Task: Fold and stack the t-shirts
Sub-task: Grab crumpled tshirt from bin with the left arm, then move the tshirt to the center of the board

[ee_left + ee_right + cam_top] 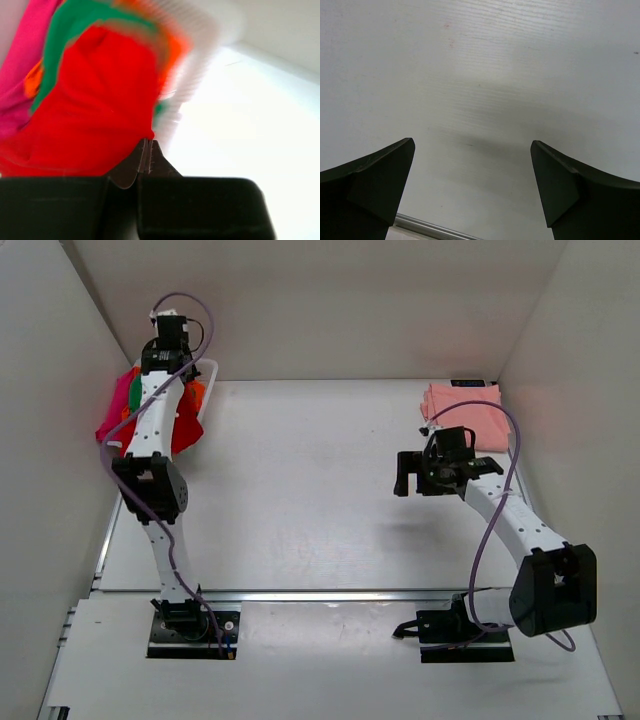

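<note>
Because the left gripper (149, 145) has its jaws pressed flat together right at the lower edge of the red tee (95, 110), the bite looks thin. It seems to pinch only a sliver of cloth, and the blurred wrist view does not show how deep.

The red tee sits at the front of the heap in the basket (210, 370), at 10 o'clock on the table (300, 500). A green tee (75, 20) and a magenta tee (22, 55) are bunched behind it.

The step in hand, as I judge it, is drawing the red tee out to the bare middle for folding. To do it well, lift straight up first so the cloth clears the basket rim, then carry it slowly toward 4 o'clock. A fast drag may slip the shallow pinch or haul the green tee along, since the pieces look bunched together. Watch that the basket itself does not tip or slide.

The right gripper (472, 150) hovers over bare table at about 3 o'clock, jaws spread wide and holding nothing. It is well placed to take a second corner once the tee hangs free. A pink tee (465, 410) lies folded at 2 o'clock, the likely base of the stack.
</note>
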`<action>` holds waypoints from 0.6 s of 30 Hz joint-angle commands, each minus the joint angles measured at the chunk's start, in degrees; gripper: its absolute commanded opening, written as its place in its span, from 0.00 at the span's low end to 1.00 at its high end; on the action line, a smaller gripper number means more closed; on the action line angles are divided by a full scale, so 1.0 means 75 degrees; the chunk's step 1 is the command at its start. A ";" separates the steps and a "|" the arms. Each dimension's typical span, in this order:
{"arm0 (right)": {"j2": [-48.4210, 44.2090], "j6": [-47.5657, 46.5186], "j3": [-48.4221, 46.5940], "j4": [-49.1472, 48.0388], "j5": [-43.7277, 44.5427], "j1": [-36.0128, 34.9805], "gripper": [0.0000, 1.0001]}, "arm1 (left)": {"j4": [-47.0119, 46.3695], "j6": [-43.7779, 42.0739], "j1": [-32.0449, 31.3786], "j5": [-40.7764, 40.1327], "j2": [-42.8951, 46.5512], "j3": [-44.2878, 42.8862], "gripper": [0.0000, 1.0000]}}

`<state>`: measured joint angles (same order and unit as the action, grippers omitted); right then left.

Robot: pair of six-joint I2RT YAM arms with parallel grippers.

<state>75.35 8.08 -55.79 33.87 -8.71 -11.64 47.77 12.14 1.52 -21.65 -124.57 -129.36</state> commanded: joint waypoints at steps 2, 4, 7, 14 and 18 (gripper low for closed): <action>-0.0601 0.0469 0.0290 -0.0179 -0.0116 -0.0124 0.99 | -0.1128 0.0430 -0.1161 0.2202 0.2990 0.0009 0.00; -0.0987 0.0599 0.0442 -0.0203 -0.0128 -0.0078 0.99 | -0.1283 0.0862 -0.1467 0.2998 0.3774 -0.0164 0.00; -0.1572 0.0646 0.0794 -0.0495 -0.0093 0.0039 0.99 | -0.1552 0.2206 -0.1212 0.5500 0.4455 -0.0343 0.00; -0.2475 0.0119 0.1099 -0.0602 -0.0350 0.1539 0.99 | -0.2140 0.2847 -0.0823 0.6544 0.6003 0.1553 0.00; -0.2757 -0.0057 0.1005 -0.0590 -0.0210 0.1810 0.99 | -0.2208 0.2553 -0.1104 0.6181 0.6659 0.4066 0.00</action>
<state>56.88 9.78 -46.98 31.57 -10.39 0.99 28.45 31.16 -5.74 24.03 -71.90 -113.23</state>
